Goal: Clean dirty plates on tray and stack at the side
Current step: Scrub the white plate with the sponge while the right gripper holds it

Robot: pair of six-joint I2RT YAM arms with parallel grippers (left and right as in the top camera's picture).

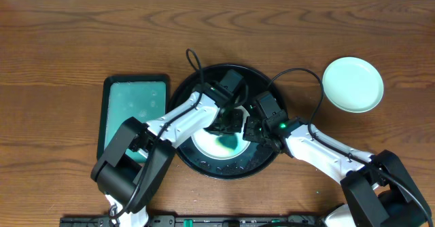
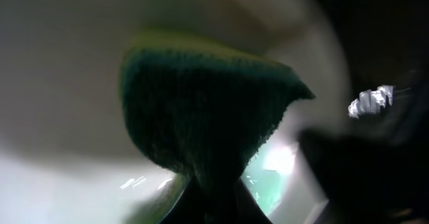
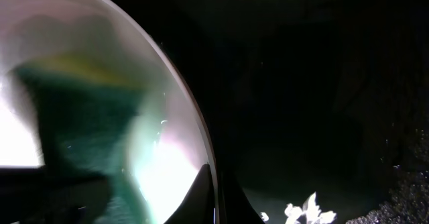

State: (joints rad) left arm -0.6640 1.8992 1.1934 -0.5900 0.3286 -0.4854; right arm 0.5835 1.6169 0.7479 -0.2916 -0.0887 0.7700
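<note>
The left claw [image 1: 226,123] grips a green sponge [image 2: 201,103] on the smeared plate [image 1: 207,144] in the black tray [image 1: 234,171]; the right claw [image 1: 250,129] pinches that plate's rim. A mint plate [image 1: 352,84] sits apart.

Two plates are in view: one pale mint plate [image 1: 352,84] and one white plate [image 1: 202,144] (the latter partly hidden beneath the arms). We likewise count two trays: one round black tray [image 1: 185,158] and one rectangular teal tray [image 1: 136,101]. There is a single sponge [image 2: 201,103], dark green with a yellow edge. We note two arms, each bearing one hand: a left hand [image 1: 228,123] and a right hand [image 1: 250,128]. One wooden worktop [image 1: 68,37] carries them all.
</note>
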